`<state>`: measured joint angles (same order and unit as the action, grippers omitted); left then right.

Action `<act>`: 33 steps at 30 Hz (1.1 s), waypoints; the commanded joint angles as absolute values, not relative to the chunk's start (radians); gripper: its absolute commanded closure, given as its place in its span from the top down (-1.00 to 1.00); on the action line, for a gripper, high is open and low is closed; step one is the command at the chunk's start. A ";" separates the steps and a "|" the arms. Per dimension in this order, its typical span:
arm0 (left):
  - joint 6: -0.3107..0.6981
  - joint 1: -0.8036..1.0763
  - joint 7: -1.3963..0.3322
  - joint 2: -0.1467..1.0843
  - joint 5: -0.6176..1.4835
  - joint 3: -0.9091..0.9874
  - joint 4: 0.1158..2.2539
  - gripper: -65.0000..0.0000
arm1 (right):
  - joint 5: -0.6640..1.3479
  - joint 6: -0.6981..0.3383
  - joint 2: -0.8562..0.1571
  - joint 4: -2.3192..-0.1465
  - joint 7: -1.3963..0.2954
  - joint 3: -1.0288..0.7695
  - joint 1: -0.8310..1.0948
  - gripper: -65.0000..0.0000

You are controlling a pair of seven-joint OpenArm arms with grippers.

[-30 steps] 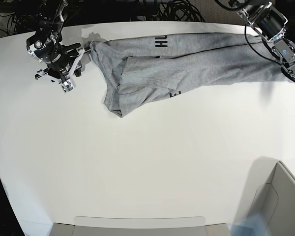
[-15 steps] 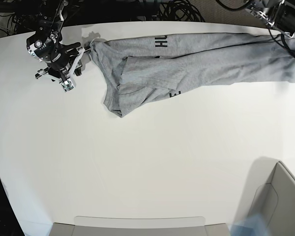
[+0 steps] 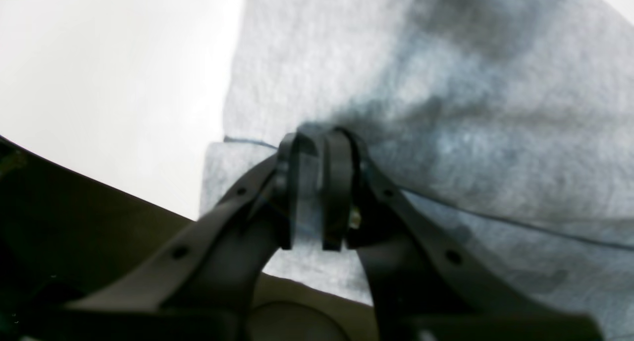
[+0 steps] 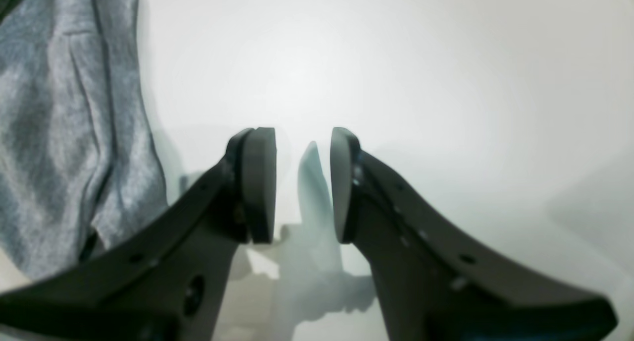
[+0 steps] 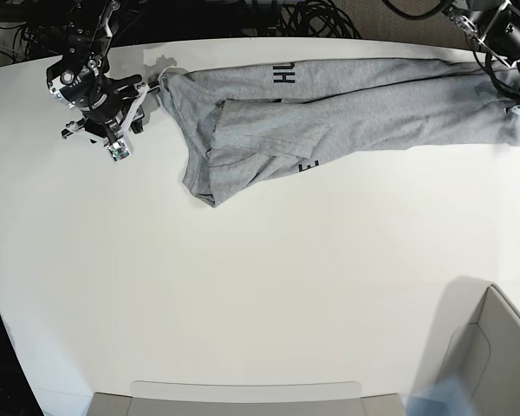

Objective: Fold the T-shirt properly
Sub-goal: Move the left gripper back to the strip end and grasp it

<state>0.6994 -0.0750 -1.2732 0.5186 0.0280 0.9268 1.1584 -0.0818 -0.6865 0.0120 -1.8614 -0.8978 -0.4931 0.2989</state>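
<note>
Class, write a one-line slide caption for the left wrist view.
Left gripper above a grey T-shirt edge on the white table.

Heather-grey T-shirt with black lettering lies on a plain white table.

Robotics lab bench, not a home
A wide bare white table carries two black robot arms at its far corners, with tangled black cables heaped behind its far edge and a pale open box at the near corner
</note>
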 commanded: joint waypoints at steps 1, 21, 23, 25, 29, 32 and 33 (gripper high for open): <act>0.698 -0.085 -1.276 0.549 0.008 0.926 1.175 -0.70 | -0.071 -0.698 0.010 -1.879 -0.883 -0.493 0.291 -0.41; 0.698 -0.120 -1.264 0.529 0.013 1.003 1.176 -0.65 | -0.073 -0.698 0.007 -1.879 -0.880 -0.492 0.294 -0.41; 0.698 -0.120 -1.257 0.529 0.013 1.009 1.194 -0.48 | -0.073 -0.698 0.007 -1.879 -0.880 -0.492 0.294 -0.41; 0.698 -0.119 -1.262 0.524 0.013 1.009 1.231 -0.25 | -0.073 -0.698 0.007 -1.879 -0.883 -0.492 0.294 -0.41; 0.698 -0.111 -1.268 0.509 0.013 1.059 1.303 0.14 | -0.073 -0.698 0.010 -1.879 -0.885 -0.492 0.294 -0.41; 0.698 -0.111 -1.265 0.513 0.013 1.109 1.328 0.17 | -0.073 -0.698 0.007 -1.879 -0.885 -0.492 0.292 -0.41; 0.698 -0.111 -1.267 0.515 0.013 1.110 1.330 0.19 | -0.073 -0.698 0.005 -1.879 -0.885 -0.492 0.292 -0.41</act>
